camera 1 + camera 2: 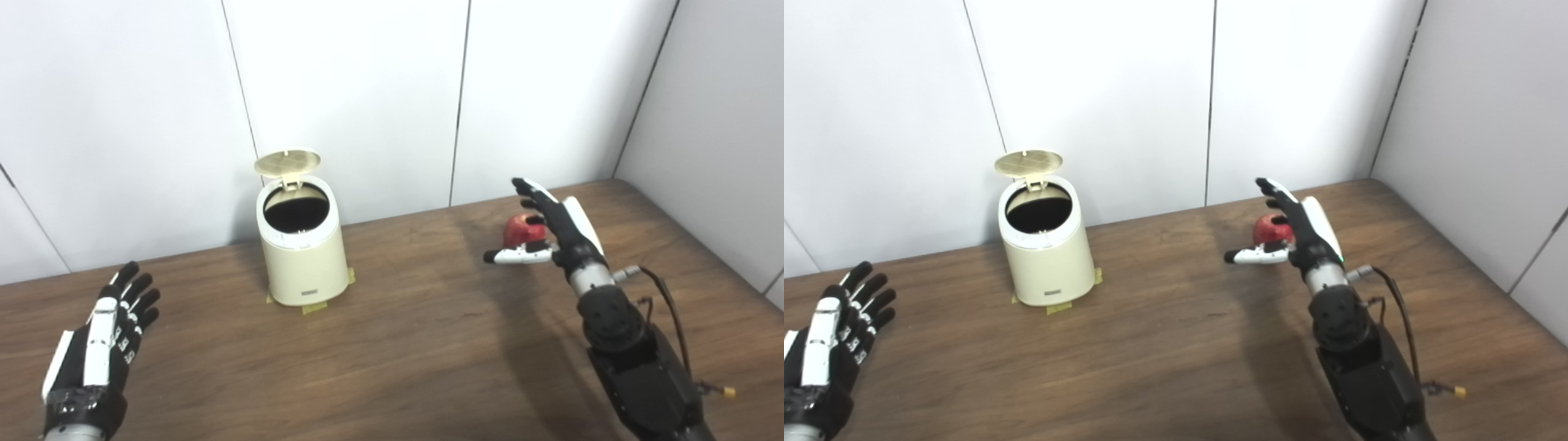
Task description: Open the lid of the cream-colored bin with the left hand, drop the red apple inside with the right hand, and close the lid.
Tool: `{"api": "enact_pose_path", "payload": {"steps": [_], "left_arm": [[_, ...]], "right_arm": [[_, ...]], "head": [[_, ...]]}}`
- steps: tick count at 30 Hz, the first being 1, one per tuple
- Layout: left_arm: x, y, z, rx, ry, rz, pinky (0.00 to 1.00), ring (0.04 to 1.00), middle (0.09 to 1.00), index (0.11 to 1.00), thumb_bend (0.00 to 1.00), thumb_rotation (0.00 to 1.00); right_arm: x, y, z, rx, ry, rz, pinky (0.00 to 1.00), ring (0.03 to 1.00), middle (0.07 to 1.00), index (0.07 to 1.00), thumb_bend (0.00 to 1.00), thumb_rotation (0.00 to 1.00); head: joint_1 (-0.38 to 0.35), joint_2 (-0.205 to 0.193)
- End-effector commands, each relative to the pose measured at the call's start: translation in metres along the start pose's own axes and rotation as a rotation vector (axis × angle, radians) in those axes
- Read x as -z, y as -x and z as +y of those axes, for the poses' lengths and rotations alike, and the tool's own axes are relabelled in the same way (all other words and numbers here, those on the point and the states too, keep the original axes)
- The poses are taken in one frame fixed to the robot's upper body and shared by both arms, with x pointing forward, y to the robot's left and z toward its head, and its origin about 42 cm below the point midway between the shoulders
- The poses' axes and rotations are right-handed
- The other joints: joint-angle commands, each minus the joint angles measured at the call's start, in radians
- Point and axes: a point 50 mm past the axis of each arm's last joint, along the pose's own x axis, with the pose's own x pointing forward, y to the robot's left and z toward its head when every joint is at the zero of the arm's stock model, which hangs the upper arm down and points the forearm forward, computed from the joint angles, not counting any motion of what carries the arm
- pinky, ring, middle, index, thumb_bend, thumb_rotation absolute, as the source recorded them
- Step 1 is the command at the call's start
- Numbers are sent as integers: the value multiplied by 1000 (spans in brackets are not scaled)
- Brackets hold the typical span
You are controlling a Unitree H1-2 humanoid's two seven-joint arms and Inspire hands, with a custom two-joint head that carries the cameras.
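Observation:
The cream-colored bin [303,260] stands on the wooden table near the back wall, taped down at its base. Its round lid [288,161] is tipped up and back, and the dark inside shows. The red apple [522,229] lies on the table at the right. My right hand [551,229] is open right beside the apple, fingers stretched past its far side and thumb out in front of it, not closed on it. My left hand [110,334] is open and empty at the near left, well away from the bin.
The wooden table [392,343] runs up to white wall panels at the back and on the right. Yellow tape tabs [315,308] stick out under the bin. A cable [664,306] loops off my right forearm.

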Motion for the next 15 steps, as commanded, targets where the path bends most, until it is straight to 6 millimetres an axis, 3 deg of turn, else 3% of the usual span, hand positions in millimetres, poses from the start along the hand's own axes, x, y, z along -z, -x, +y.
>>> {"api": "enact_pose_path", "payload": {"steps": [1, 5, 15], "left_arm": [[-21, -3, -2, 14, -1, -76, 970, 953, 964, 999, 309, 1000], [-22, -5, -2, 12, 6, -79, 975, 956, 964, 1000, 306, 1000], [-24, -4, -4, 19, 0, -76, 996, 969, 965, 1000, 259, 1000]], "right_arm": [[-26, -23, -26, 74, 90, -116, 819, 890, 915, 901, 886, 45], [-33, -36, -35, 69, 175, -120, 858, 917, 920, 894, 903, 29], [-33, -63, -55, 34, 391, -104, 831, 916, 911, 855, 894, 20]], "head": [[0, 1], [0, 0], [2, 0]]}}
